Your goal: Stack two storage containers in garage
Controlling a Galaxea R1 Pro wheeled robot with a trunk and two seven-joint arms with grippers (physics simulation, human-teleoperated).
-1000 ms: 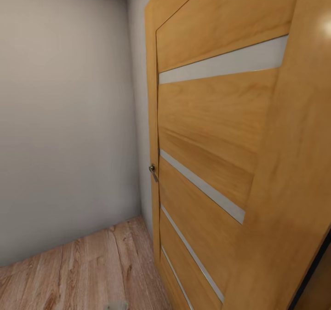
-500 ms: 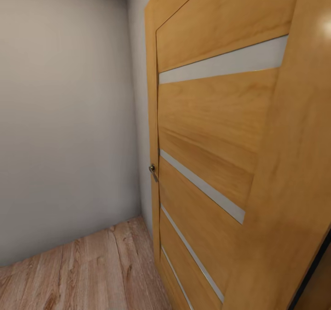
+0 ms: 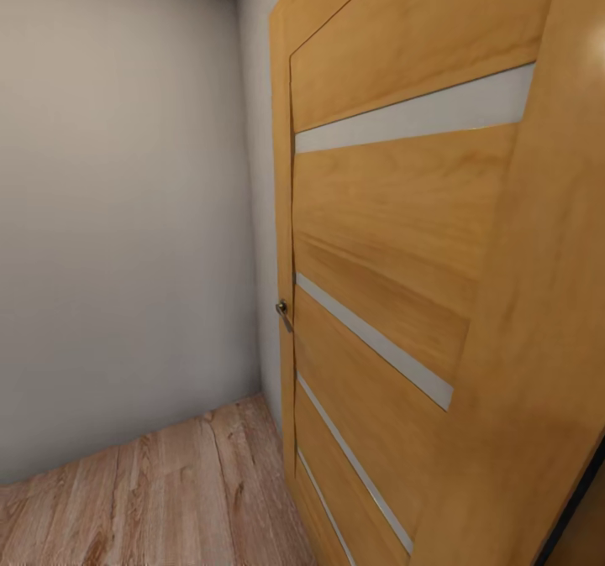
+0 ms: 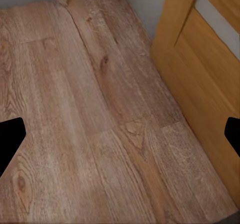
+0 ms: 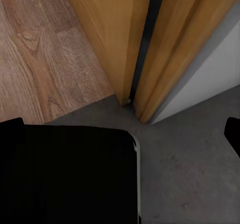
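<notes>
Neither storage container is in sight, so where they lie cannot be told from here; the robot stands in a doorway, in transit. In the right wrist view the dark grey concrete floor (image 5: 195, 164) meets light wood planks (image 5: 45, 59) at the foot of the door, which suggests the garage threshold. The step is to clear this opening: judging by how close the wooden door (image 3: 395, 238) looms on the right, the base should turn slowly and keep its right side off the panel and handle (image 3: 283, 312). A grey wall (image 3: 118, 213) closes the left. Both jaws look spread wide, holding nothing.
</notes>
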